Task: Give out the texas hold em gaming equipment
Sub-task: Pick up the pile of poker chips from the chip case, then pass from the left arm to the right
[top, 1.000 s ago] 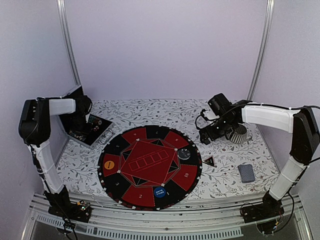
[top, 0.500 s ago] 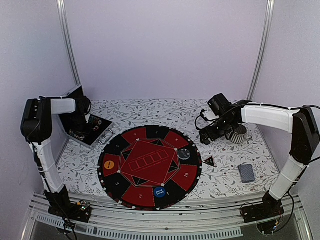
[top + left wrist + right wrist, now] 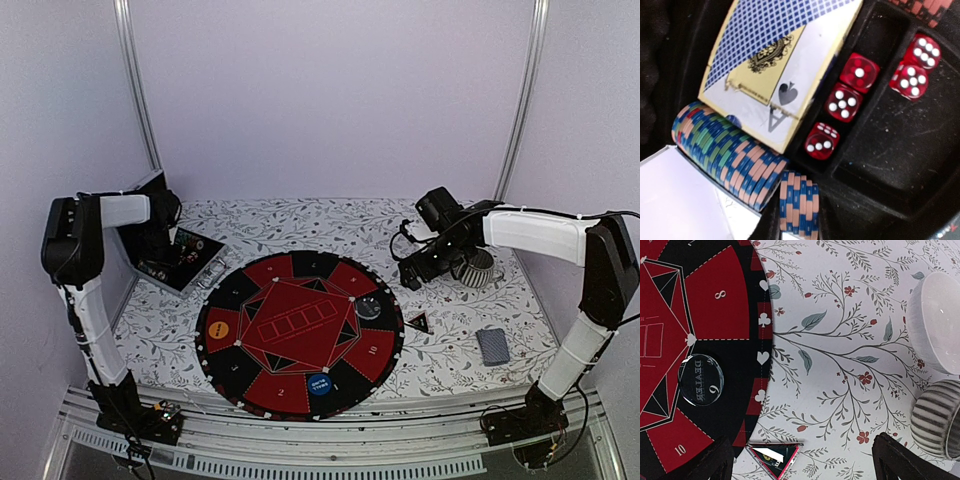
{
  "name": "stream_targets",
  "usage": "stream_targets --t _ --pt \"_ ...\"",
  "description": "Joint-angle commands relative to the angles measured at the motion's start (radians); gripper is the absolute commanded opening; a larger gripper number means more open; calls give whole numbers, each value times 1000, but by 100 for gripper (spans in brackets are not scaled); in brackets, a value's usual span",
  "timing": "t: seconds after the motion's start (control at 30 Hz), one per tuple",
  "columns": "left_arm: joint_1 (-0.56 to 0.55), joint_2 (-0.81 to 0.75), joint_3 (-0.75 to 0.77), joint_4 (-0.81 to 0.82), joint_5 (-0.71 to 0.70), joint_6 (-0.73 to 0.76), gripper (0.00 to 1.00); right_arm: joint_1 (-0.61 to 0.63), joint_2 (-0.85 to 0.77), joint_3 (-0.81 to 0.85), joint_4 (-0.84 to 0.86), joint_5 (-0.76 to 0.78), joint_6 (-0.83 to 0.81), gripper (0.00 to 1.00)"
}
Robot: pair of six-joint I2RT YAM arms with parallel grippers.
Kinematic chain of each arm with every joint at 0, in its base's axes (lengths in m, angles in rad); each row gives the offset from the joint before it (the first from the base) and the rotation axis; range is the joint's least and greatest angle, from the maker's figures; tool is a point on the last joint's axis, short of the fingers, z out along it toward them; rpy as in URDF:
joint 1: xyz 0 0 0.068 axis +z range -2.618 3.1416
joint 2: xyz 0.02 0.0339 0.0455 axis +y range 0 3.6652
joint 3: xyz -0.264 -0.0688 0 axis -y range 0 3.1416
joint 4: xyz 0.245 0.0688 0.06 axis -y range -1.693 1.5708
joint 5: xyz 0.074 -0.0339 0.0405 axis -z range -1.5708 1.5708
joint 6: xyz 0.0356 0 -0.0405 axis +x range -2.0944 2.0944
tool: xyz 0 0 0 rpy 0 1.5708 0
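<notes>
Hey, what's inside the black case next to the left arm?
A boxed card deck, rows of striped poker chips and five red dice. Whatever lies under the deck and chips is covered.

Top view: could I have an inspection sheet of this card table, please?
Surface: floral cloth under a round poker mat.
Job's things: orange button, blue button, dealer disc on the mat; triangle marker, card deck on the cloth; chips, dice, card box in the open case.
Clutter: white bowl, ribbed cup.
Grippers: left gripper at the case, jaws unreadable; right gripper near the cup, jaws open, empty.
Cables: black loop at the right wrist.
Surroundings: lilac walls, metal posts.
</notes>
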Motion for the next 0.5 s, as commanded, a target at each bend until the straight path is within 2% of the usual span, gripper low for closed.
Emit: stream_targets --t 0.0,0.1,0.2,0.33,0.47 --pt "5 -104 29 -18 20 -8 0 2 -13 9 1 -22 -5 99" --pt "5 -165 34 -7 36 -15 0 1 -28 17 3 -64 -9 99" --pt "-12 -236 50 -7 109 -33 0 2 -69 25 25 -147 -17 99" --pt "-95 -361 80 22 269 -55 0 4 -158 26 104 -230 -28 99" --pt "-218 -467 99 96 474 -131 0 61 -223 30 234 -237 -40 99"
